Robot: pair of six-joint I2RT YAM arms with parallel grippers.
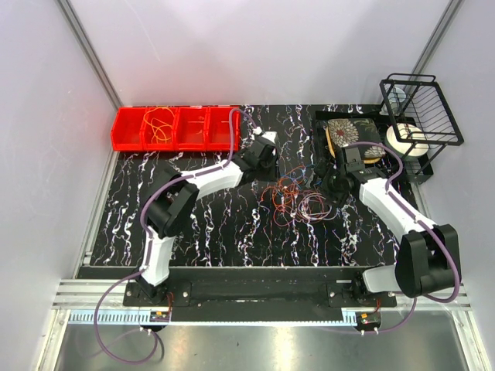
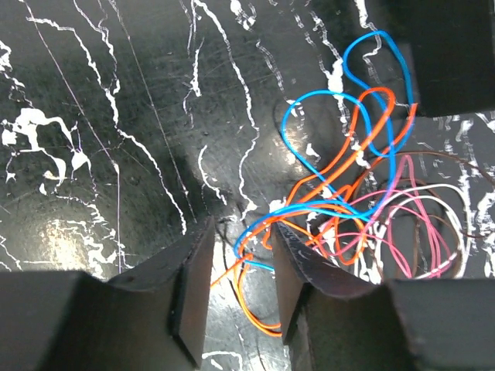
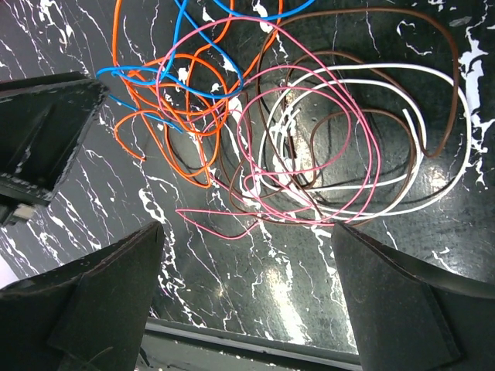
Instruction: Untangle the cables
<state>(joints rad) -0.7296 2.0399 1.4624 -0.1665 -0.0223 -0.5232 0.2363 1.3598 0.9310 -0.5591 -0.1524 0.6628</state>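
The cables [image 1: 298,199] lie in a tangled heap on the black marbled table between my two grippers. In the left wrist view, blue [image 2: 363,100], orange [image 2: 332,166] and pink [image 2: 410,232] wires cross each other. My left gripper [image 2: 241,267] is closing and low at the heap's left edge, with an orange loop [image 2: 251,309] and a blue end lying between its jaws. In the right wrist view, pink [image 3: 309,166], white [image 3: 433,185], brown [image 3: 421,139], orange [image 3: 166,116] and blue wires spread ahead of my right gripper [image 3: 247,259], which is wide open and empty.
A red divided bin [image 1: 128,137] at the back left holds yellow wires [image 1: 160,124]. A black tray with a flowered plate [image 1: 348,131] and a black wire rack [image 1: 421,108] with a white roll [image 1: 407,139] stand at the back right.
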